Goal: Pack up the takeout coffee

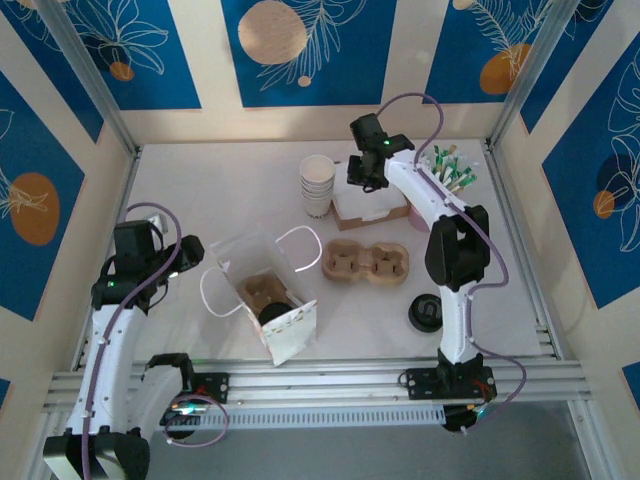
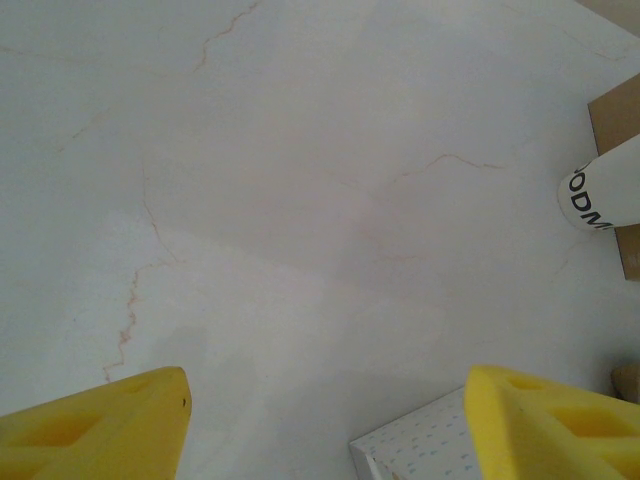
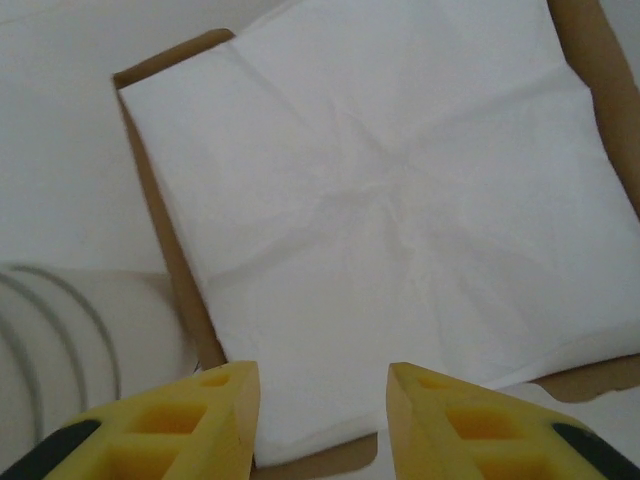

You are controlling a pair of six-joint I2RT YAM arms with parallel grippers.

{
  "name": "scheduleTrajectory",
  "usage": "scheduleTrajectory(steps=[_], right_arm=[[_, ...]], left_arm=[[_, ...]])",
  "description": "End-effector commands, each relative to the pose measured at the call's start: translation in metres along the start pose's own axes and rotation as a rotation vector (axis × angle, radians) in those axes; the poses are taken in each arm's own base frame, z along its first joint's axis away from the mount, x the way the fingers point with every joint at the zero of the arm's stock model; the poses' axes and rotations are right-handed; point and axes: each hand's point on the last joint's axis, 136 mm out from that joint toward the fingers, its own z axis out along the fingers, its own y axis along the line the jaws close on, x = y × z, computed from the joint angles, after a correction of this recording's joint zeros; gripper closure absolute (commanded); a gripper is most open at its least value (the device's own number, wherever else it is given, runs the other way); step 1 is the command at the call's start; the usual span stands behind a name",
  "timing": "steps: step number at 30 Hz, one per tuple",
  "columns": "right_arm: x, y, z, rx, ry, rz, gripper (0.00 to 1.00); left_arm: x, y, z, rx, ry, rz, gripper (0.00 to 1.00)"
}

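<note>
**A:** White marbled table (image 1: 250,190), with blue leaf-print panels on the walls behind. What is biggest on it?

**B:** The 2 arms. The left gripper (image 1: 150,222) hangs over bare table at the left. The right gripper (image 1: 366,178) reaches to the far side, over the napkin box (image 1: 385,212).

**A:** How do the jaws stand?

**B:** The left wrist view gives what the overhead cannot. The left gripper (image 2: 325,425) is spread wide, with nothing between its yellow fingers (image 2: 110,420). In the right wrist view the right gripper (image 3: 323,410) is narrower but still parted. It hovers well above the creased white napkin (image 3: 400,200) and pinches nothing.

**A:** Where is the bag?

**B:** The white paper bag (image 1: 285,335) sits mid-table, its open mouth facing the overhead camera. Inside are a brown carrier piece and something dark that I cannot identify. The left wrist view adds its dotted corner (image 2: 420,445).

**A:** And the smaller things?

**B:** A brown cup carrier (image 1: 366,262) lies just right of the bag. The cup stack (image 1: 318,185) stands beside the napkin box, and the right wrist view catches its side (image 3: 80,330). 1 black lid (image 1: 427,313) lies near the right arm's base. Green-topped sticks (image 1: 452,168) stand in the far right corner.
</note>
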Motion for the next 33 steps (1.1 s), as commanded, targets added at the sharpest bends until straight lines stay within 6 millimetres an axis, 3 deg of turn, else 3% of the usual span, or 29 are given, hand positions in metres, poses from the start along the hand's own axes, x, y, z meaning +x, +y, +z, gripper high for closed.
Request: scheduleTrajectory(steps=[1, 11, 25, 28, 33], right_arm=[[-0.009, -0.006, 0.008, 0.014, -0.008, 0.079, 0.59], [-0.006, -0.022, 0.06, 0.033, 0.04, 0.112, 0.56], [-0.007, -0.021, 0.095, -0.005, 0.053, 0.084, 0.45], [-0.008, -0.019, 0.097, -0.015, 0.05, 0.074, 0.51], [-0.009, -0.025, 0.095, 0.009, 0.047, 0.07, 0.77]], left_arm=[[-0.003, 0.003, -0.002, -0.007, -0.026, 0.007, 0.27], [-0.003, 0.001, -0.002, 0.003, -0.021, 0.003, 0.28], [-0.004, 0.002, -0.003, -0.003, -0.029, 0.014, 0.26], [-0.004, 0.004, -0.002, -0.012, -0.029, 0.015, 0.26], [-0.004, 0.003, -0.002, -0.008, -0.03, 0.013, 0.26]])
